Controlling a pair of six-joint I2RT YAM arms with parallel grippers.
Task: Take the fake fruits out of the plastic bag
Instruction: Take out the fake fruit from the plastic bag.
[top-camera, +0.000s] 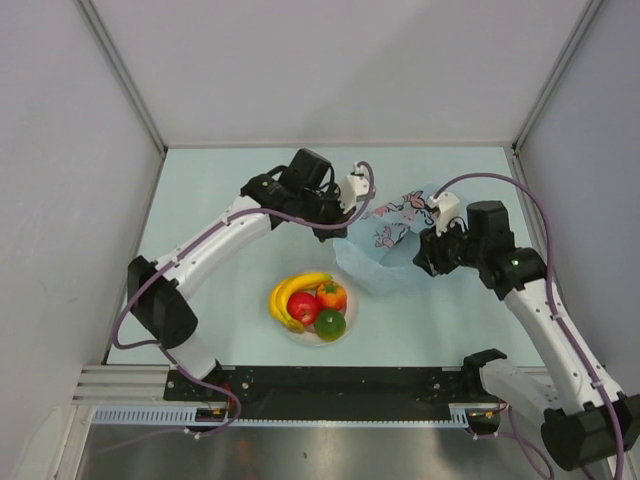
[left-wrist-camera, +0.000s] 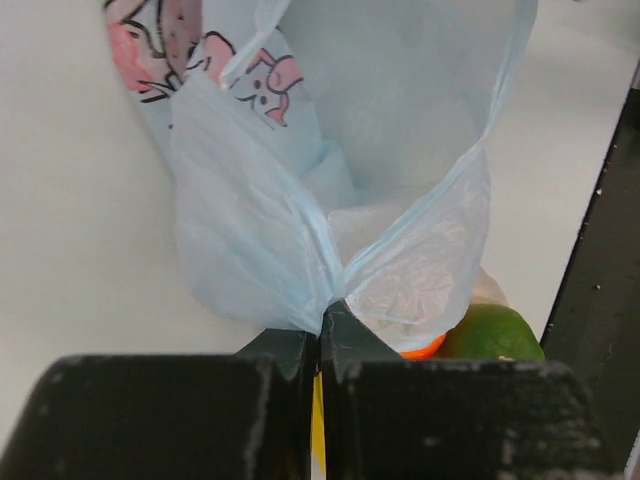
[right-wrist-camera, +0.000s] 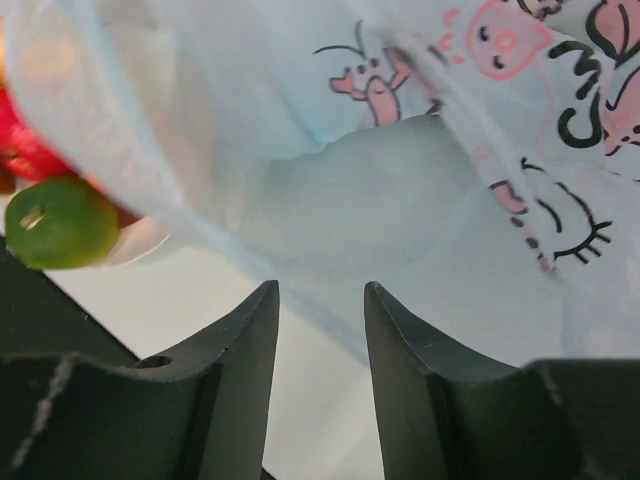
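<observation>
The light-blue plastic bag (top-camera: 388, 250) lies right of the middle of the table, its printed side up. My left gripper (top-camera: 338, 226) is shut on the bag's left edge; the left wrist view shows the film (left-wrist-camera: 300, 200) pinched at my fingertips (left-wrist-camera: 320, 312) and no fruit inside the open bag. My right gripper (top-camera: 424, 252) is open at the bag's right side, its jaws (right-wrist-camera: 320, 295) empty just short of the film (right-wrist-camera: 400, 200). A yellow banana (top-camera: 296, 290), red apple (top-camera: 302, 309), orange-red fruit (top-camera: 331, 295) and green fruit (top-camera: 330, 324) lie on the white plate (top-camera: 296, 334).
The plate stands near the front edge, just left of the bag. The green fruit (left-wrist-camera: 495, 335) and orange-red fruit (left-wrist-camera: 425, 348) show past the bag in the left wrist view; the green fruit (right-wrist-camera: 60, 222) also shows in the right wrist view. Walls enclose the table on three sides.
</observation>
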